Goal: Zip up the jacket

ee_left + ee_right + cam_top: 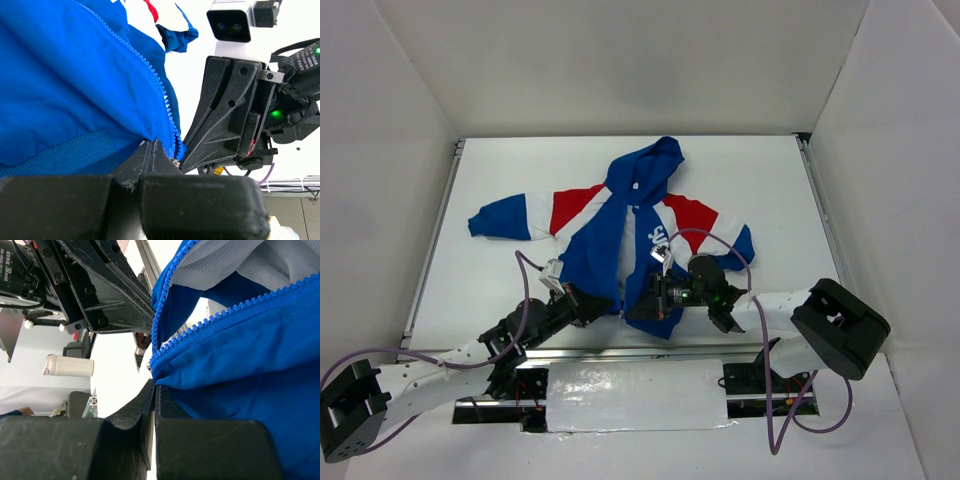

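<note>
One jacket (620, 235) lies on one white table (770, 180), inside three white walls: a left wall (380, 150), a back wall (620, 60) and a right wall (900, 150). Two robot arms are in view, the left arm (430, 375) and the right arm (790, 305), with two grippers in all, the left gripper (588, 303) and the right gripper (638, 305). The jacket shows one hood (645, 170), two sleeves, one sleeve (505, 217) and a second sleeve (735, 240), and two red panels, one panel (575, 205) and another panel (690, 215). The right wrist view shows two rows of zipper teeth, one row (165, 305) and the other row (240, 305).

white table (780, 190) | pale walls (620, 60) | shiny white panel (635, 395) at near edge
</note>
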{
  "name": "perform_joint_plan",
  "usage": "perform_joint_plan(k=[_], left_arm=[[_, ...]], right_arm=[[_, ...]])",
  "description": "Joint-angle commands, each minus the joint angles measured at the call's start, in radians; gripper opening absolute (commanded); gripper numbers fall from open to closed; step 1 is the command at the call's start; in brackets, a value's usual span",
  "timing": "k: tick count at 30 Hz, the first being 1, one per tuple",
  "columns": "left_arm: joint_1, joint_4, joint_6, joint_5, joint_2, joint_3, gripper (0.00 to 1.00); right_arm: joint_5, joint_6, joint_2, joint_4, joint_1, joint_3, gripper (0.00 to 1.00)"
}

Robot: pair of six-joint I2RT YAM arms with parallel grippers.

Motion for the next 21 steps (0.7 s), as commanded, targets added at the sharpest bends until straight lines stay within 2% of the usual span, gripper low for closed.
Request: perform_joint_plan(k=[1,21], left_arm=[[-0.001,0.062,0.001,0.021,-0.003,0.002,0.00],[-0.001,0.065,-0.002,0.048,-0.027,-0.012,0.00]], right_arm=[[-0.014,-0.001,0.003,0.072,-0.009,0.039,0.00],[-0.041,-0.009,0.041,0.059,-0.038,0.073,0.00]])
